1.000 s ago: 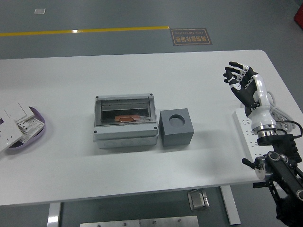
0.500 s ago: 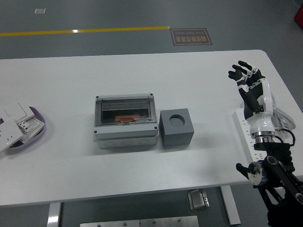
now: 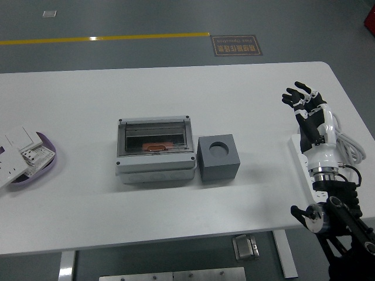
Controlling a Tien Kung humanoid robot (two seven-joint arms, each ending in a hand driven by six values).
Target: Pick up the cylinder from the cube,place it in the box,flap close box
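The white table carried few items besides the task's own. At its left edge sat a purple tray holding several white switch plates, some overhanging the rim. Along the right edge lay a white power strip with a white cable looped beside it. Only the grey cube stood between the right hand and the centre of the table.

The grey box sat near the centre with its clear flap down. Through the flap a small copper-coloured object was visible inside; whether this was the cylinder could not be confirmed. The grey cube stood just beside the box's right side. Its round top recess was empty.

The right hand was raised over the table's right edge, above the power strip, well apart from box and cube. Its fingers were half open and upright, holding nothing.
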